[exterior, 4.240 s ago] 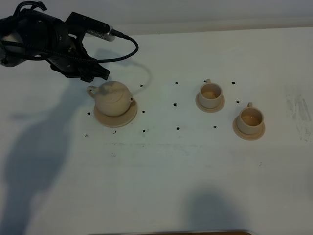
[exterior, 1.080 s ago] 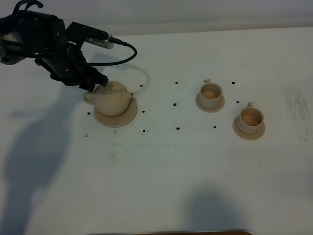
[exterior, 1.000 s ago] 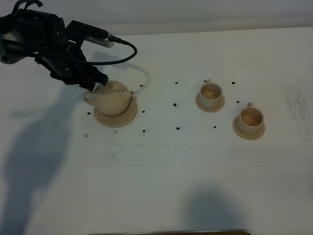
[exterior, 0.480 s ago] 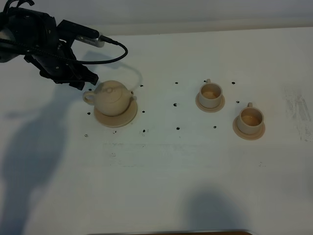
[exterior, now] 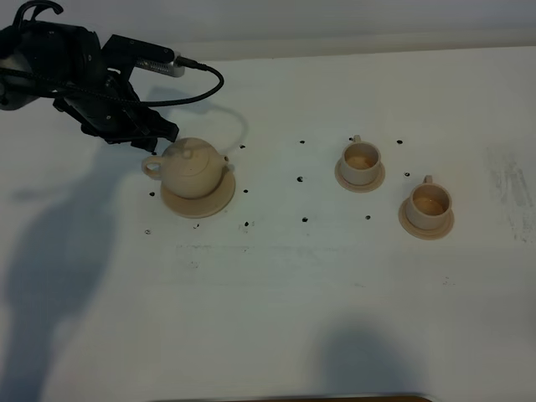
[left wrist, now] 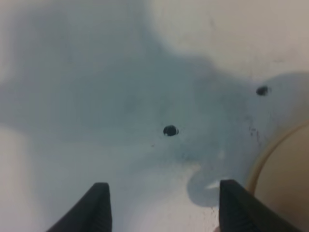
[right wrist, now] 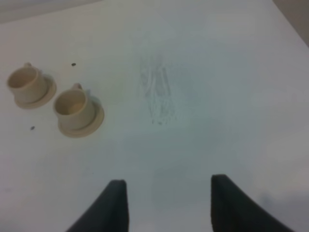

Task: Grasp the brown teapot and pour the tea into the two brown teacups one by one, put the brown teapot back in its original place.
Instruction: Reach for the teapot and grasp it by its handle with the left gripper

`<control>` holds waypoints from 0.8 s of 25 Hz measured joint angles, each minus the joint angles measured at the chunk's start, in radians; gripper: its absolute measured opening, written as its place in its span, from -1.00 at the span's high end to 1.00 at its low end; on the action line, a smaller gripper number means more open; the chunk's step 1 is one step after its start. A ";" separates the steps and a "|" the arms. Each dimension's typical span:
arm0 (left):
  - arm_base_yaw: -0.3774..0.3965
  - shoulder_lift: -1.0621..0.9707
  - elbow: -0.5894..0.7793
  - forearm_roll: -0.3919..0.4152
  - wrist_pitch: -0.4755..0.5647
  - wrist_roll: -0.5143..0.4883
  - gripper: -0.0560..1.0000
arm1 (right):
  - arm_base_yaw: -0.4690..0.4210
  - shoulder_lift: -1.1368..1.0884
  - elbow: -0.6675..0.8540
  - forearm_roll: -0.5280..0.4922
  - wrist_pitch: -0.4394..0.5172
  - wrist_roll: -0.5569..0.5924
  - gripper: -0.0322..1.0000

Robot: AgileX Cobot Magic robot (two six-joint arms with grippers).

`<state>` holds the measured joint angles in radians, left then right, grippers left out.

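Right gripper (right wrist: 166,205): jaws apart, empty. Two pale tan cylindrical teacups (exterior: 429,201), each on a small saucer. One squat tan lidded teapot (exterior: 193,166) sits on its wide saucer (exterior: 219,201). Left gripper (exterior: 159,134): jaws apart, empty, just beyond the teapot.

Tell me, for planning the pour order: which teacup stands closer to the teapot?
The rear teacup, farther back in the high view; the front teacup sits further right, farther from the teapot.

Robot lab test bench, not a home: plain white tabletop (exterior: 276,293), small black marker dots (exterior: 301,179) spaced around a squat pale tan ceramic teapot (exterior: 193,166) and two small pale tan ceramic teacups (exterior: 361,157) (exterior: 430,201), black cabled robot arm (exterior: 75,67), grey scuff patch (exterior: 509,188).
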<state>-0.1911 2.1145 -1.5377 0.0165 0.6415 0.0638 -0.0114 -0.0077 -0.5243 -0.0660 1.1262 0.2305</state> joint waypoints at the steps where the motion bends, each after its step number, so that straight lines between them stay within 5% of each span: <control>1: 0.000 0.000 0.000 0.001 0.006 0.000 0.00 | 0.000 0.000 0.000 0.000 0.000 0.000 0.15; 20: 0.000 0.000 -0.001 -0.016 0.112 0.000 0.00 | 0.000 0.000 0.000 0.000 0.000 0.000 0.15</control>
<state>-0.1911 2.1145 -1.5384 0.0000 0.7535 0.0638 -0.0114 -0.0077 -0.5243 -0.0660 1.1262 0.2305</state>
